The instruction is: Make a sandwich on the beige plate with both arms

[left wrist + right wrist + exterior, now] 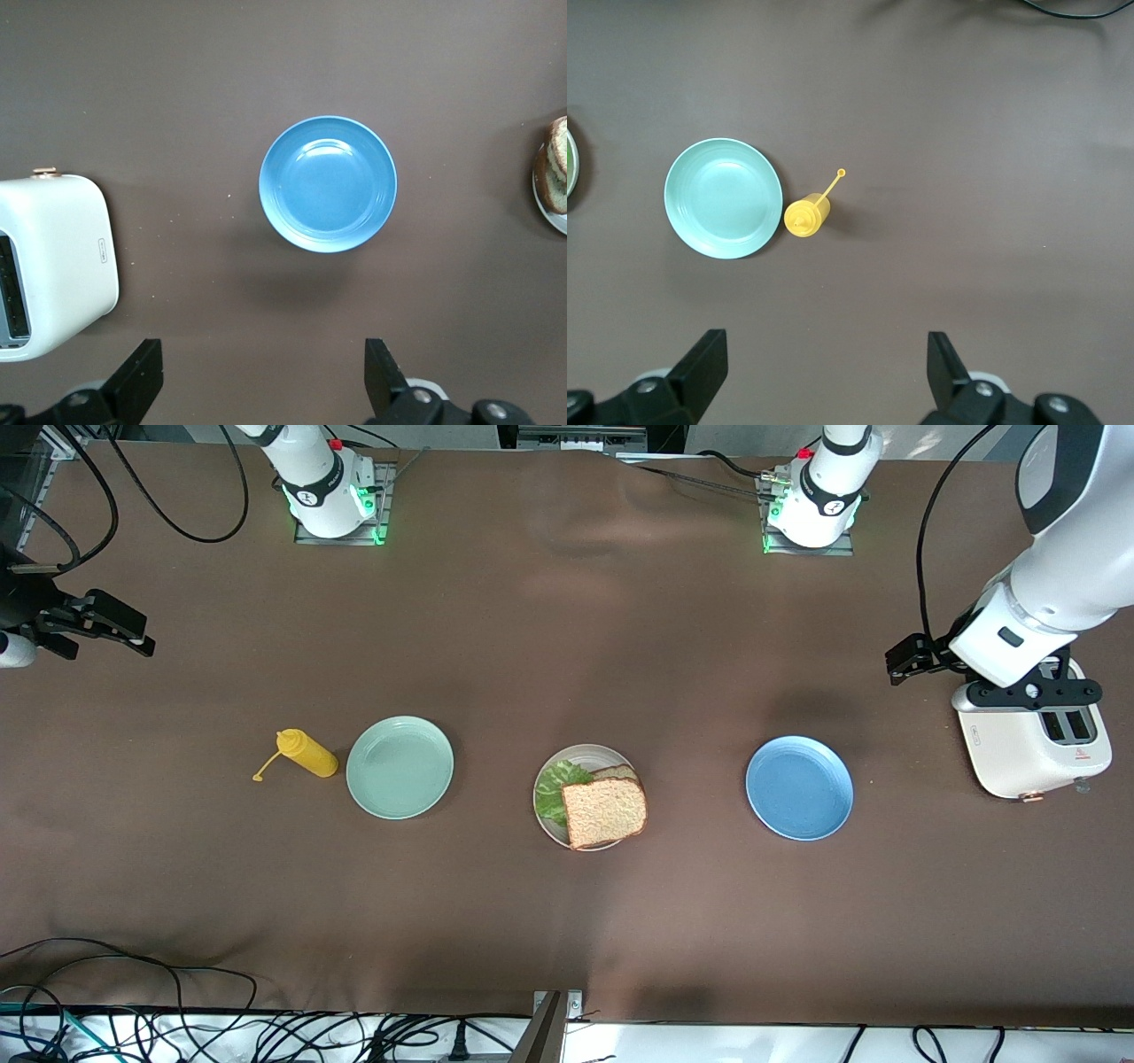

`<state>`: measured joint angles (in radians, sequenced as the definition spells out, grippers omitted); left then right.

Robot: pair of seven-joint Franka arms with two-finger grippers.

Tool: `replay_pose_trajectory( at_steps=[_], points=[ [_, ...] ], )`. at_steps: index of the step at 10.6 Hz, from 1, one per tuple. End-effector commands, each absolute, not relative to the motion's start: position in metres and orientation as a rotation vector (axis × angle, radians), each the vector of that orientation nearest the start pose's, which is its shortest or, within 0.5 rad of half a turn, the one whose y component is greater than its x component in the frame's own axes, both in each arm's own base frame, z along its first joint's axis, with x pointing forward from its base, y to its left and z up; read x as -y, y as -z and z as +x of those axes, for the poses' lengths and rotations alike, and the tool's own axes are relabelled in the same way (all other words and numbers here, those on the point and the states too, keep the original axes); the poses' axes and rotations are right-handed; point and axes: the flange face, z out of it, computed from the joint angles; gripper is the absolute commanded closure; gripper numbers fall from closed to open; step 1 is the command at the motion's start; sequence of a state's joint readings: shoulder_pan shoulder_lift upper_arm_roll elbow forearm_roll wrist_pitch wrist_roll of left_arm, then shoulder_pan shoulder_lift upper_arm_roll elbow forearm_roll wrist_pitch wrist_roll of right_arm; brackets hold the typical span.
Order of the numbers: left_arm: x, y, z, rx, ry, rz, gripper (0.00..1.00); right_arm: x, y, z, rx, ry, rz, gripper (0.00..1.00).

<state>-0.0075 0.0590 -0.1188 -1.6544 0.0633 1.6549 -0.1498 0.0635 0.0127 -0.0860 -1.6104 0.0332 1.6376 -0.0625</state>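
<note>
**Sandwich on the beige plate, both claws released**

The bench (567,921) wears a matte brown cloth with soft creases. Mid-bench sits the beige plate (551,828), round, smooth, shallow-rimmed. On it lies the sandwich (605,811): a square, speckled, coarse-grained top slice, a darker slice edge peeking out on the side farther from the front camera, and ruffled green lettuce (555,790) spilling out toward the right arm's end.

Beside the beige plate toward the right arm's end is a glossy mint plate (400,767), nothing in it; just beside that stands a yellow squeeze bottle (307,753) with a thin tethered cap. Toward the left arm's end of the beige plate is a blue plate (799,787), also holding nothing, and farther along a rounded cream toaster (1032,751) with two slots.

The right claw (97,627) hangs over the bench's edge at the right arm's end, fingers spread and holding nothing. The left claw (264,376) hovers over the toaster's end, likewise released.

Only the front view shows the whole sandwich; the left wrist view catches just its rim. The right wrist view shows the bottle from above, round, its cap strap stretched out.
</note>
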Motion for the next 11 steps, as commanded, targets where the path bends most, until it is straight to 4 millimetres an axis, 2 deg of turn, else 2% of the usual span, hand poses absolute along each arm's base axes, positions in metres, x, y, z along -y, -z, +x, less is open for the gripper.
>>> replay_pose_trajectory(
  at_steps=[1,3,4,6,9,11],
  points=[
    [0.067,-0.587,0.567,0.002,-0.064,-3.103,0.00,0.008,-0.613,0.560,0.075,0.026,-3.116,0.00],
    [0.068,-0.602,0.562,0.002,-0.083,-3.103,0.00,0.009,-0.613,0.560,0.075,0.028,-3.117,0.00],
    [0.071,-0.620,0.558,-0.002,-0.090,-3.102,0.00,0.009,-0.613,0.560,0.075,0.028,-3.117,0.00],
    [0.068,-0.621,0.558,-0.001,-0.120,-3.098,0.00,0.009,-0.613,0.560,0.075,0.028,-3.117,0.00],
    [0.061,-0.611,0.560,0.010,-0.154,-3.095,0.00,0.008,-0.613,0.560,0.077,0.028,-3.117,0.00],
    [0.065,-0.604,0.565,0.002,-0.162,-3.108,0.00,0.007,-0.611,0.561,0.077,0.023,-3.117,0.00]
  ],
)
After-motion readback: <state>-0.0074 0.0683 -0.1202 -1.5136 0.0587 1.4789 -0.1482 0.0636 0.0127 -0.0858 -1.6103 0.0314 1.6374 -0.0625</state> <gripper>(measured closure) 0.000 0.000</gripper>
